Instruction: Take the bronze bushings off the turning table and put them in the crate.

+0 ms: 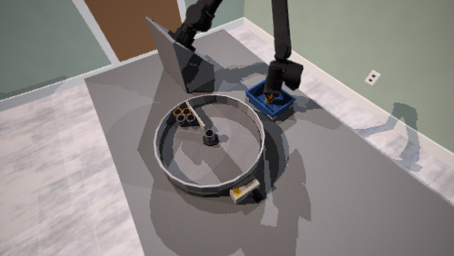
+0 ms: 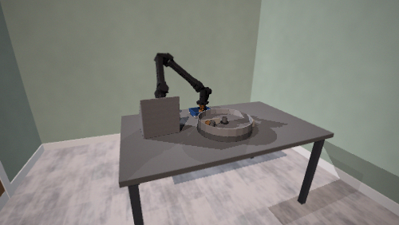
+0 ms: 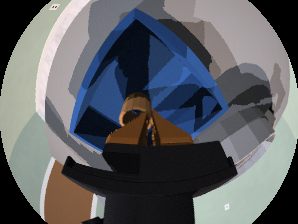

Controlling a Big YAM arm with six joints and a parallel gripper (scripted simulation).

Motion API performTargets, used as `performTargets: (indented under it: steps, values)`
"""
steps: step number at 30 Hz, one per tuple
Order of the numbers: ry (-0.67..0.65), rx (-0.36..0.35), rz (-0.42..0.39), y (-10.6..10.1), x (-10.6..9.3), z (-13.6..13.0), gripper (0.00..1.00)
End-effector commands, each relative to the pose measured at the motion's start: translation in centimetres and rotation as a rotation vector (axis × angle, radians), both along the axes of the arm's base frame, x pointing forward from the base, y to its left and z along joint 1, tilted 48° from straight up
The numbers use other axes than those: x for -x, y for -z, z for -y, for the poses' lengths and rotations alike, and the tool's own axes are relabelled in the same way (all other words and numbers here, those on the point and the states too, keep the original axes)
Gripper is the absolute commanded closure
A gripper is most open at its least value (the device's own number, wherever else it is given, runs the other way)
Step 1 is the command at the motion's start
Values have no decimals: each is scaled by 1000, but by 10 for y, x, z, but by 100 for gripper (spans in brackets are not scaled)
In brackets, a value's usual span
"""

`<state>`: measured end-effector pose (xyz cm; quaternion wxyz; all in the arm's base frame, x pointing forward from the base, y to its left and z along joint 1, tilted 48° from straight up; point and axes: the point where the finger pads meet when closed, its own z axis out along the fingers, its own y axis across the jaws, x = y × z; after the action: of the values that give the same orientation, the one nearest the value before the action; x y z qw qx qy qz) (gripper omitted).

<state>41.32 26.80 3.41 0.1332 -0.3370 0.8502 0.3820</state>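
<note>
Top view: at ten to eleven o'clock inside the round, rimmed turning table [image 1: 208, 188] [image 2: 225, 133], two hollow bronze bushings [image 1: 178, 109] [image 2: 207, 123] stand beside two grey steel bushings [image 1: 181, 123] [image 2: 212, 124]. At two o'clock outside sits the blue, open crate [image 1: 283, 110] [image 2: 194, 112] [image 3: 86, 94]; another bronze bushing [image 3: 136, 101] is pinched over it.

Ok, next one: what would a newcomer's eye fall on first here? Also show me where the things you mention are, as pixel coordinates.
Probably the bright blue crate [image 1: 251, 100] [image 2: 194, 112] [image 3: 107, 90], with the claw [image 1: 270, 101] [image 2: 202, 110] [image 3: 149, 116] reaching down into it, shut on a bronze bushing [image 3: 134, 101]. Next comes the big round turning table [image 1: 156, 145] [image 2: 225, 133] [image 3: 245, 131], where two more bronze bushings and two steel ones huddle beside the pale divider [image 1: 196, 114].
</note>
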Motion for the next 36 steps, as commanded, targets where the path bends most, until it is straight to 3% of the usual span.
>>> performTargets:
  steps: [1,31,32,36]
  values:
    - [15,-4,14,-5,-7,2,100]
    - [15,-4,14,-5,-7,2,100]
    - [15,-4,14,-5,-7,2,84]
    - [15,-4,14,-5,-7,2,84]
